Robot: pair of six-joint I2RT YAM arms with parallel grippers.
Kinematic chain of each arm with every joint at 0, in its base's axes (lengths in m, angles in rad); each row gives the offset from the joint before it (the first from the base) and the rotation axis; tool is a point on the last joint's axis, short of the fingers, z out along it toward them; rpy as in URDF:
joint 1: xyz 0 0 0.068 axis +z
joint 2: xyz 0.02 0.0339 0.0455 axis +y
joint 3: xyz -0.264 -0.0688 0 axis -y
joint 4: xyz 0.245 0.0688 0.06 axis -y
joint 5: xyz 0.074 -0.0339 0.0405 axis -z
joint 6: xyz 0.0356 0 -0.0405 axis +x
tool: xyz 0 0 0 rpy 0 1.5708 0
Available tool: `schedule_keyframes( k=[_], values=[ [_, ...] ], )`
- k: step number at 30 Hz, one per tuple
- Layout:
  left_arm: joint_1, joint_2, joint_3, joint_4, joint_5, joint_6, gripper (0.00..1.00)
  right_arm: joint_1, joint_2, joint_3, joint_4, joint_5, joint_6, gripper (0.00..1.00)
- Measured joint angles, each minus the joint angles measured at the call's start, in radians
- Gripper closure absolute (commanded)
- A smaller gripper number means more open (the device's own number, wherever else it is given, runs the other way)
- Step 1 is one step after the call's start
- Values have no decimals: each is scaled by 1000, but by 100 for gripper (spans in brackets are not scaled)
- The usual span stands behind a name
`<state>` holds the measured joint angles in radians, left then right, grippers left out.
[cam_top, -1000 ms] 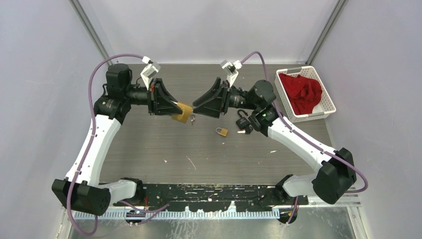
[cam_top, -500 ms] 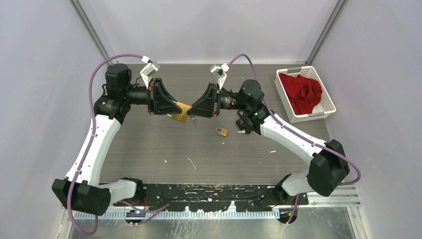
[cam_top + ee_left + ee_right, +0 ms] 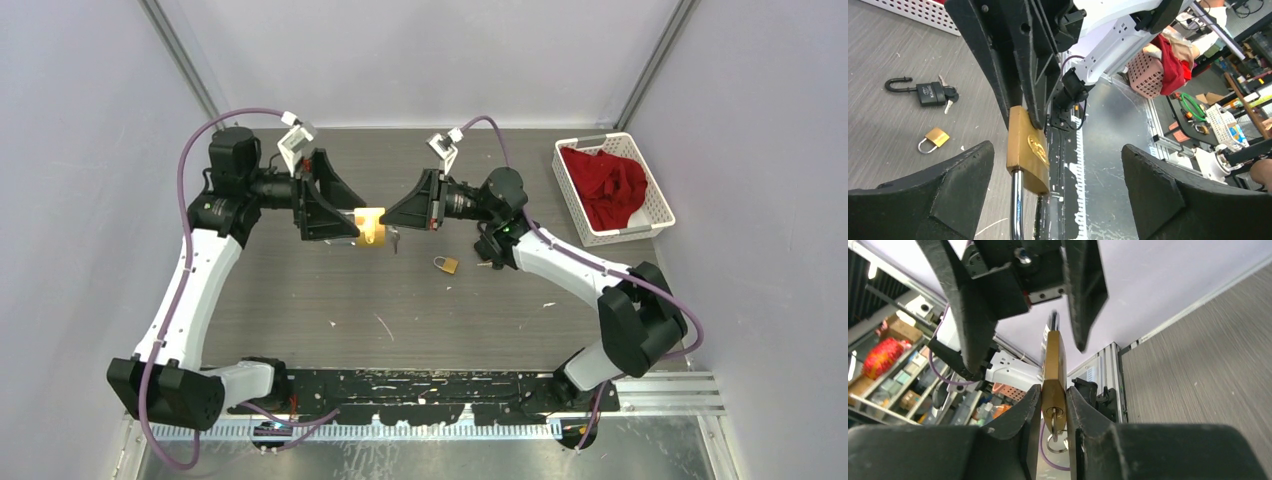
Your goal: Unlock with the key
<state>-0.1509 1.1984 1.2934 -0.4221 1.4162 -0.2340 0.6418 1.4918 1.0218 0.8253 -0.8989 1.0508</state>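
While the right pincer (image 3: 1053, 394) clamped the brass padlock (image 3: 370, 225) above the worktop (image 3: 300, 300), key (image 3: 1054, 417) inserted, the left pincer (image 3: 1055, 152) stood wide around the shackle (image 3: 1017, 207); unlocking appeared already done.

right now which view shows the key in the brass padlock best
Right wrist: the key sits in the keyhole of the brass padlock, pinched by the right gripper. Top external shows a speck under the padlock; left wrist hides it.

White links (image 3: 190, 290), purple cables (image 3: 182, 175); blk L end effector (image 3: 360, 222), R end effector (image 3: 384, 218).
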Motion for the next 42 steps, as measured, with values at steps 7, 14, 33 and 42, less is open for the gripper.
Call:
schedule_keyframes(
  k=[7,14,33,42],
  values=[
    [139,35,-11,-14,68,55,0,-62,6,-91,0,-13,40,99],
    [149,19,-53,-183,-26,323,1,-67,-2,-98,-3,-19,46,99],
    [-95,92,-157,-714,-760,1249,0,-42,-89,-76,-701,343,-473,65],
    [-106,211,-117,-712,-810,1224,1,94,-153,-236,-928,549,-641,77]
  ],
)
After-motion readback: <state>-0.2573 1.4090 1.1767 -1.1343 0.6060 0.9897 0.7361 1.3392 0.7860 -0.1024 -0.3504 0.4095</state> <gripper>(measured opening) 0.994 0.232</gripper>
